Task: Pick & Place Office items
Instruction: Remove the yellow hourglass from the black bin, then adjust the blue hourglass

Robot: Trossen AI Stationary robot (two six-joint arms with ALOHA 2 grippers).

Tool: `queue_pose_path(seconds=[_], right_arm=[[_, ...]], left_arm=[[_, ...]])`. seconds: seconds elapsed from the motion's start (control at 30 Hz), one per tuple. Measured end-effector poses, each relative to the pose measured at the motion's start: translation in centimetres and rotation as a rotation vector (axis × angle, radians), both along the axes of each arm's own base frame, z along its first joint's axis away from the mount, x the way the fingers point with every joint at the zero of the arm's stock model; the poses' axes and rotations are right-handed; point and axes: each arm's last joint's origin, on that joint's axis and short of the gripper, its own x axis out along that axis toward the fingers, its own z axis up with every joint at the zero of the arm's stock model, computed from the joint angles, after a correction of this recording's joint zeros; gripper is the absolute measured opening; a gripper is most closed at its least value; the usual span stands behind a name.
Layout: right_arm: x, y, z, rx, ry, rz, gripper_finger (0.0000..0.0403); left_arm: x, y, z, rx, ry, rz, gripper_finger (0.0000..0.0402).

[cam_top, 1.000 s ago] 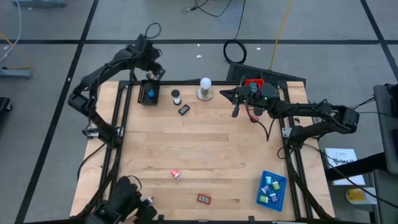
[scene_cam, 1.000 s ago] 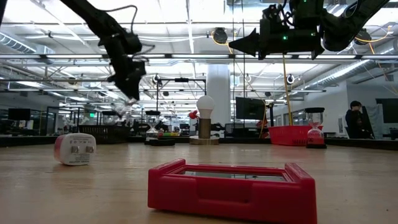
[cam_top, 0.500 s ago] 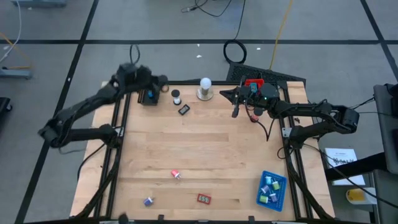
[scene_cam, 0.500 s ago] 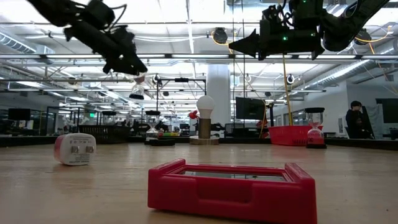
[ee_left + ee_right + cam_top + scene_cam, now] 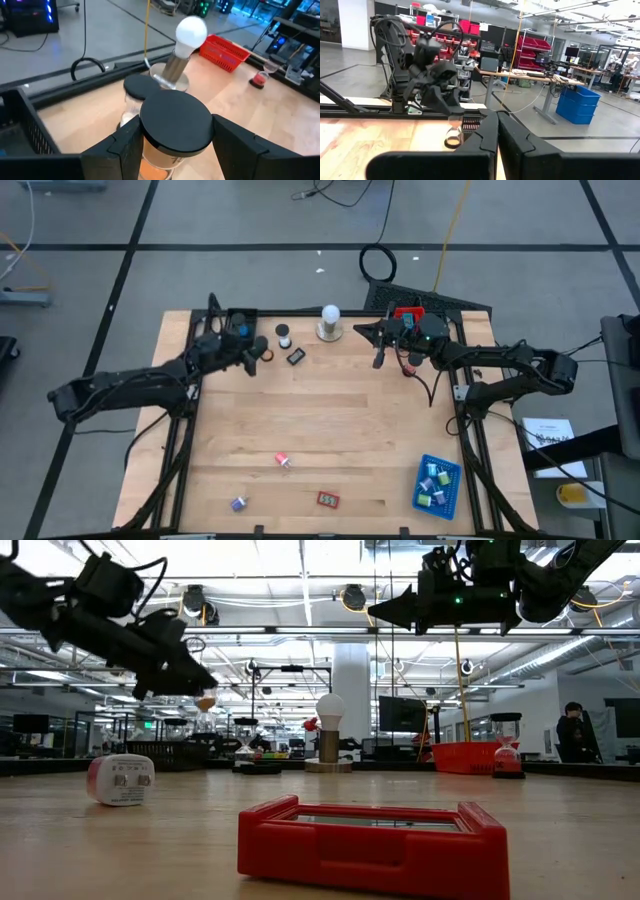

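Black-capped sand timer (image 5: pixel 172 130) sits clamped in your left gripper (image 5: pixel 258 358), fingers part-spread around it, lifted clear of the counter (image 5: pixel 330 430) for carrying; your right gripper (image 5: pixel 378 360) waits, fingers closed, empty.

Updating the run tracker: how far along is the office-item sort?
Done: several small pieces lie in the blue tray. In hand: the left gripper holds a sand timer above the table, near the black tray. Left on the wood: a pink-white piece, a red piece, a purple piece and a black piece. The right gripper waits shut at the far edge.
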Motion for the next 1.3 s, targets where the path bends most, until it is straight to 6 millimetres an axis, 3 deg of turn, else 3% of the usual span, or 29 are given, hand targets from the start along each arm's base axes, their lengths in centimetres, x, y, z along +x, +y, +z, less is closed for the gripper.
queue_pose_path(seconds=[0.27,0.47,0.8,1.0,1.13,1.3], right_arm=[[0.0,0.0,0.0,-0.001,-0.002,0.0,0.0],[0.0,0.0,0.0,-0.001,-0.002,0.0,0.0],[0.0,0.0,0.0,0.0,-0.002,0.0,0.0],[0.0,0.0,-0.1,0.004,0.005,0.0,0.0],[0.0,0.0,-0.1,0.003,0.005,0.0,0.0],[0.0,0.0,-0.1,0.003,0.005,0.0,0.0]], left_arm=[[-0.7,-0.9,-3.1,-0.074,0.052,0.006,0.0215],[-0.5,-1.4,-3.2,-0.055,0.068,-0.029,0.0216],[-0.1,-1.4,-2.6,-0.044,0.111,-0.015,0.0312],[0.8,-0.9,-0.3,-0.043,0.261,-0.058,0.0341],[1.2,-0.1,3.5,-0.047,0.348,0.013,0.0337],[-0.1,1.5,9.1,-0.14,0.432,0.224,0.0311]])
